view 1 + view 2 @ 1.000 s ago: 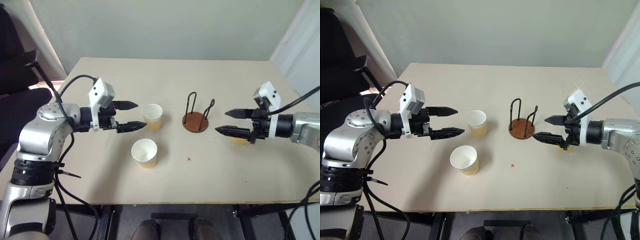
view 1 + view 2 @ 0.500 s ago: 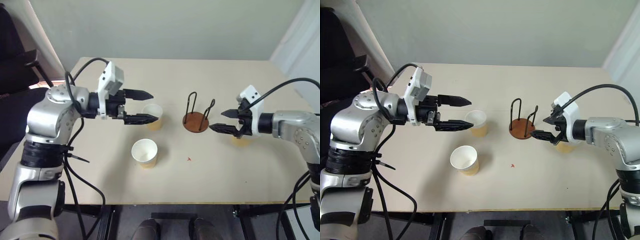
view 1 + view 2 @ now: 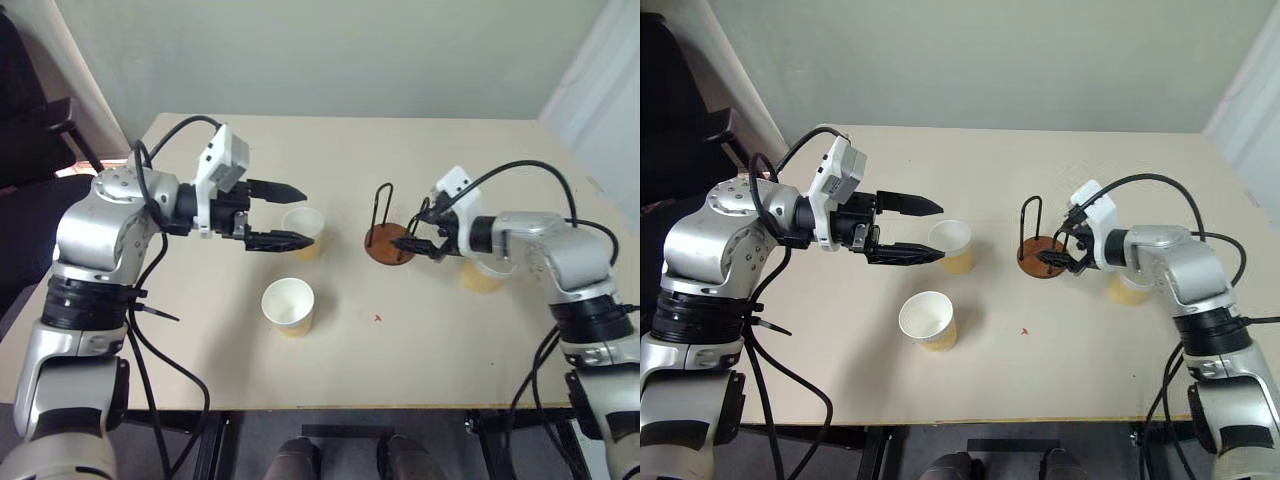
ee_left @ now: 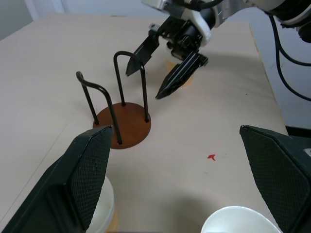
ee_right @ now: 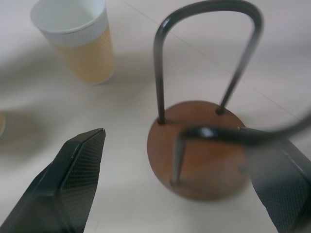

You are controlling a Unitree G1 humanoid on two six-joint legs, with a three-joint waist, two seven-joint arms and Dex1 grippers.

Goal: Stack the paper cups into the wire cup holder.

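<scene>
1. Black open fingers of our right gripper (image 3: 418, 240) have pushed in from the table's right side and now sit right at the cup holder (image 3: 391, 243); a second ago they hung well off to its right
2. Our left gripper (image 3: 283, 214), also wide open and empty, has risen and swung toward the far cup (image 3: 304, 232), tips now just beside its rim; in the last half second it barely moved
3. Cups: far cup left of the holder, near cup (image 3: 288, 305) closer to us on the table (image 3: 330, 370), third cup (image 3: 481, 274) behind our right arm, mostly hidden
4. Holder is empty, no cup lifted yet
5. We judge the right gripper is going to steady the holder by its base or loops while the left takes the far cup; stacking not yet begun
6. Risk: right fingers could knock the light wire holder
</scene>
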